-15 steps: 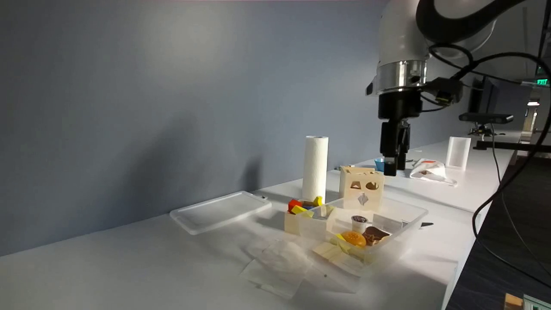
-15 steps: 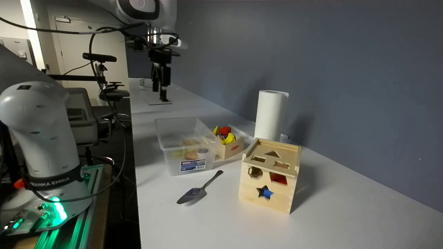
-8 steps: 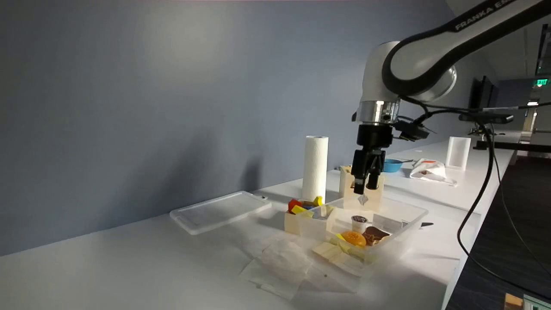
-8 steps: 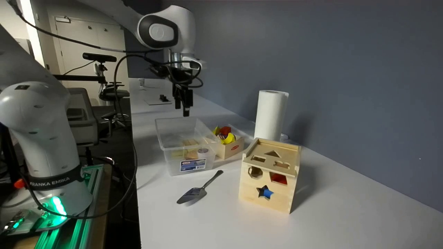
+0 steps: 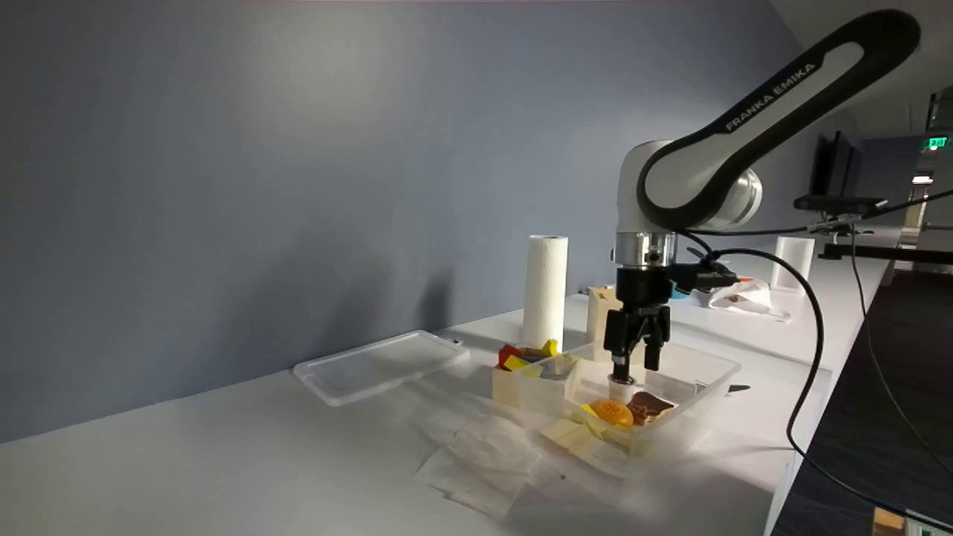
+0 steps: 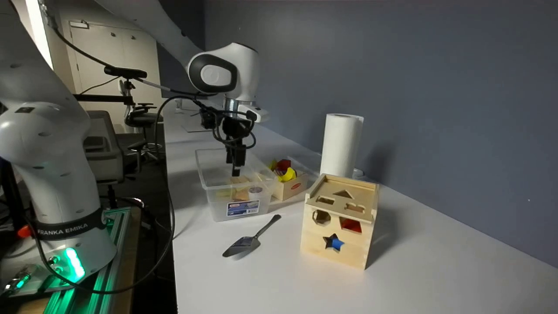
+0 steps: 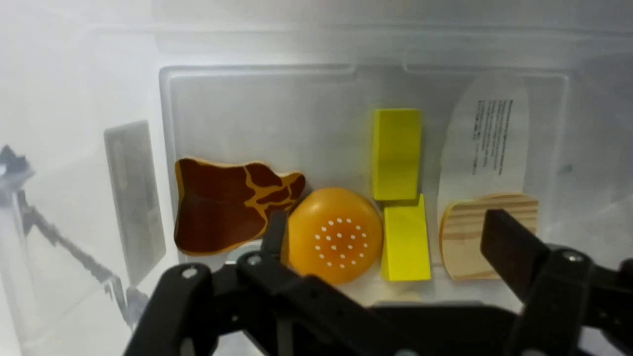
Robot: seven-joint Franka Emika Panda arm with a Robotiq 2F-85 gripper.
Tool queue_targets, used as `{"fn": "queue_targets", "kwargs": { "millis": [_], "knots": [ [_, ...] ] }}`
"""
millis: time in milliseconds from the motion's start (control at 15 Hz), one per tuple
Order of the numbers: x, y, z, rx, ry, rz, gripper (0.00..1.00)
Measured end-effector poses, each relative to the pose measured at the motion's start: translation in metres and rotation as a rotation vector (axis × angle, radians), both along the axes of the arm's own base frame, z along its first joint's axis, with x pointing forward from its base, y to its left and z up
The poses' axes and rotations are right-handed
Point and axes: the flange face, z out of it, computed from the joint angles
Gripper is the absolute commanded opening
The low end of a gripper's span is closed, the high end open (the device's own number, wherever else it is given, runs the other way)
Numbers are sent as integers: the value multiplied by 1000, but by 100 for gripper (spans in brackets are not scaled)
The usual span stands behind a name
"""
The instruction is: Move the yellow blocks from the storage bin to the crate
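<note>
on the floor of the translucent clear-plastic rectangular storage bin (image 6: 216, 204), the wrist view shows clearly what both exterior views show only in part: an upper bright-yellow oblong block (image 7: 396, 154) and, at its six o'clock, end to end, a lower bright-yellow oblong block (image 7: 405, 242). a white-dotted orange toy bun (image 7: 332, 235) lies at the lower block's nine o'clock, a striped pale-wood slice (image 7: 465, 242) at its three o'clock, and a brown steak-shaped toy piece (image 7: 217, 212) between the bun's nine and ten o'clock. a small white cup (image 5: 621, 392) is recognisable in both exterior views; the wrist view leaves it unclear. a silver cake server (image 6: 244, 244) is seen whole in an exterior view; a shallow whitish rectangular tray (image 5: 383, 365) shows in an exterior view at the bin's nine o'clock.

counted in the bin: two yellow blocks, one bun, one steak-shaped piece, one slice, one cup. just beside it, at three o'clock in an exterior view: one low pale-wood open crate (image 6: 285, 191), bearing at least two yellow pieces (image 6: 287, 175) and one red piece (image 6: 284, 164). at four o'clock: one pale-wood shape-sorter cube (image 6: 335, 223). at two o'clock: one white paper-towel roll (image 6: 342, 146).

in an exterior view the white-and-black robot arm (image 5: 692, 171) slopes in from two o'clock, wrist upright, the black two-fingered gripper (image 5: 636, 371) pointing to six o'clock over the bin. its fingers (image 7: 512, 252) stand wide apart; their height above the blocks cannot be told.
</note>
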Motion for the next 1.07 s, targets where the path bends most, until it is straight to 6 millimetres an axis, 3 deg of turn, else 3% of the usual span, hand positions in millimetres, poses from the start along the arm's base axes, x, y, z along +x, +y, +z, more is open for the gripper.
{"fn": "queue_targets", "kwargs": {
  "millis": [533, 1000, 1067],
  "knots": [
    [-8, 14, -15, -35, 35, -27, 100],
    [-14, 40, -50, -84, 24, 76, 100],
    [-15, 42, -54, -85, 13, 82, 96]
  ]
}}
